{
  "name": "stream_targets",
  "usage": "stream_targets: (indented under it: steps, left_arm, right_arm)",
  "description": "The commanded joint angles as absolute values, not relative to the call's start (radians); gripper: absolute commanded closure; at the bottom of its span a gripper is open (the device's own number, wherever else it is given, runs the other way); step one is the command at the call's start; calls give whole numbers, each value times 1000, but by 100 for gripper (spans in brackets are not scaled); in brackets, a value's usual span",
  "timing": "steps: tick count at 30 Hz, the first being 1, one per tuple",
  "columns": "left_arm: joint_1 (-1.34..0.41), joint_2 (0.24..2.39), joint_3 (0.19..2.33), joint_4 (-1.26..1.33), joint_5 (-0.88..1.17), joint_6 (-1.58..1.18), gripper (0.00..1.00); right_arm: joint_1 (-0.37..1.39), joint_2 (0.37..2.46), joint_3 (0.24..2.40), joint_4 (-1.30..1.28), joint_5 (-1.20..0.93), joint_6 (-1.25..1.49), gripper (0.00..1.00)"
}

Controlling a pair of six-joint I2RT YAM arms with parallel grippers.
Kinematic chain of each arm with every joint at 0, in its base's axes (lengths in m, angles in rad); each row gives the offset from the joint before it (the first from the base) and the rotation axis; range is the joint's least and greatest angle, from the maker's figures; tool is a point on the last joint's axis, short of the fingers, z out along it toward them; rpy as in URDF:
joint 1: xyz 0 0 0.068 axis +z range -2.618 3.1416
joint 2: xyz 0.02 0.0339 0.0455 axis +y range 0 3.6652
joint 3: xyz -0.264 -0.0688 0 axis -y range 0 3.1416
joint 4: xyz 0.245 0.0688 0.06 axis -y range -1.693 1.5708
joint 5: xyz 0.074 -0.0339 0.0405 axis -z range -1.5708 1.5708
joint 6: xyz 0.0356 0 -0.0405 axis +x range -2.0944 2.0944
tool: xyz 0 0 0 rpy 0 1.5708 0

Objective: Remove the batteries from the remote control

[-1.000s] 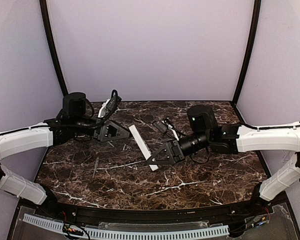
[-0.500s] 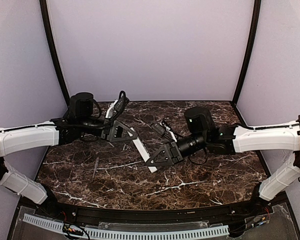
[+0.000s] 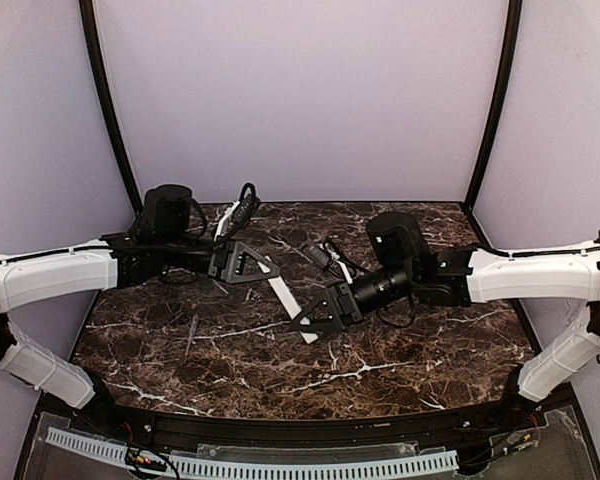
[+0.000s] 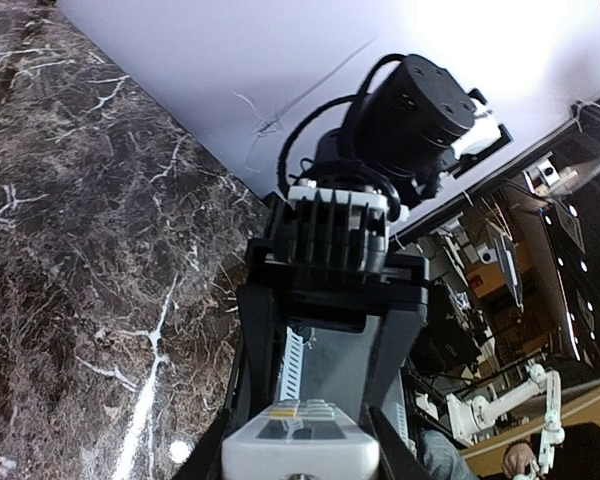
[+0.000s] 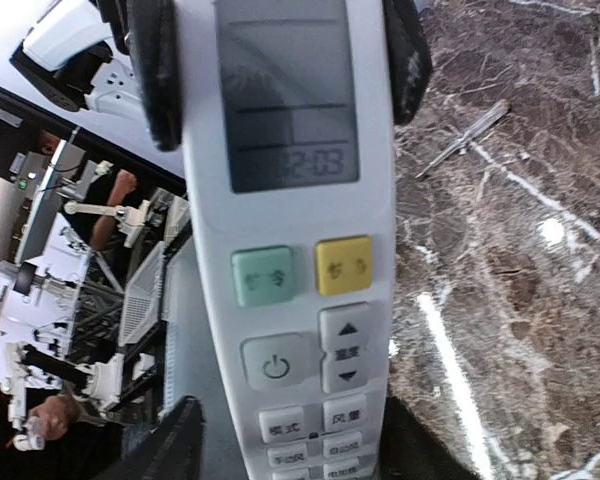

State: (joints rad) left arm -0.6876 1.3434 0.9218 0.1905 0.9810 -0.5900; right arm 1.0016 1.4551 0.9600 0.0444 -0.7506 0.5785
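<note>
The white remote control [image 3: 281, 294] spans between both grippers over the middle of the table. In the right wrist view its display and button side [image 5: 295, 200] faces the camera. My left gripper [image 3: 268, 272] is shut on the remote's far end [image 4: 300, 455]; its dark fingers [image 5: 160, 70] press both edges beside the display. My right gripper [image 5: 292, 420] straddles the near end with its jaws open, and a gap shows on one side. It also shows head-on as the right gripper [image 4: 330, 335] in the left wrist view. The batteries are hidden.
A thin grey stick [image 3: 191, 335] lies on the marble left of centre and shows as the stick [image 5: 467, 138] in the right wrist view. The small black object with cables [image 3: 325, 254] behind the remote is my right wrist camera. Purple walls close the back and sides.
My left gripper has moved right to the remote's far end and closed on it. My right gripper's jaws have spread apart around the near end.
</note>
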Motion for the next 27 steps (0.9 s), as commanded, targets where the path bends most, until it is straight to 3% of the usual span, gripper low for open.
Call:
stream_targets:
  steps: [1, 4, 8, 14, 27]
  left_arm:
    - [-693, 1326, 957, 74, 818, -599, 100]
    - [-693, 1325, 956, 56, 759, -652, 100]
    - [-693, 1317, 952, 62, 700, -742, 100]
    - [-693, 1288, 917, 137, 595, -944, 100]
    - [-690, 1269, 886, 177, 535, -1205, 100]
  right_arm:
    - [1003, 1414, 1016, -31, -625, 556, 28]
    - [1004, 1393, 1016, -39, -570, 549, 16]
    - [1018, 1354, 997, -50, -423, 527, 13]
    - [1073, 1289, 905, 106, -188, 459, 14]
    - [1096, 1270, 805, 317, -62, 342, 25]
